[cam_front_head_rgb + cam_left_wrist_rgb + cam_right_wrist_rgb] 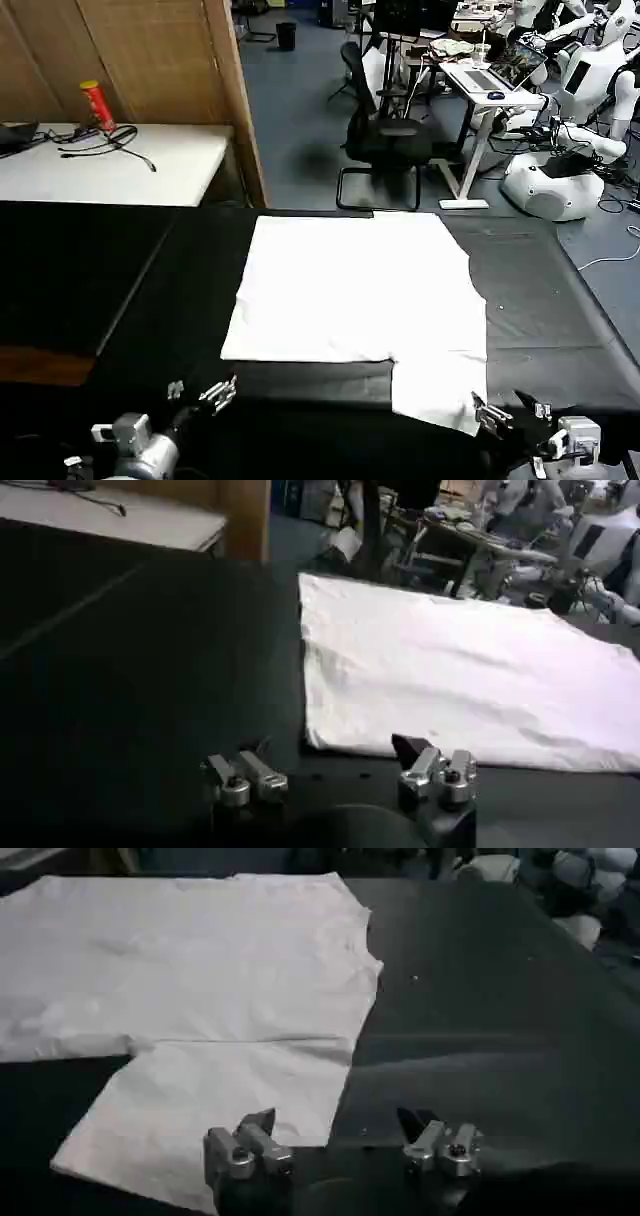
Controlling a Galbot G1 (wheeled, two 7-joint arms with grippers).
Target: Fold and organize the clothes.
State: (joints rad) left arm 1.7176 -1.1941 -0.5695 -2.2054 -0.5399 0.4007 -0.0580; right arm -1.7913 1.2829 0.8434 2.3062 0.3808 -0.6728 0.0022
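One white T-shirt [360, 290] lies flat on the black-covered desk [150, 290], spread ahead of both hands with its plain side up; no lettering or logo can be made out on it. Its outline is a broad rectangle with a narrower flap, likely a sleeve, reaching toward the robot on the right side. The right hand [505, 412] sits low at the near edge of the desk, with the corner of that flap just ahead of it and slightly to its left. In the right wrist view the right hand [340, 1138] has its fingers [245, 1148] spread wide apart, holding nothing, one fingertip over or just beside the flap's near edge; whether it touches the cloth cannot be told. The T-shirt [200, 958] stretches away beyond that hand, and its far left part is cut off by the frame. The left hand [200, 392] hovers near the desk's front edge, with the shirt's near left corner ahead of it and to its right, clearly apart from the cloth. In the left wrist view the left hand [340, 778] is also spread open and empty, its fingers [245, 778] over bare black cover, the T-shirt [450, 670] beginning just beyond the far fingertip. Both arms are largely hidden in shadow against the dark desk, so only the metal fingertips and wrist fittings stand out.
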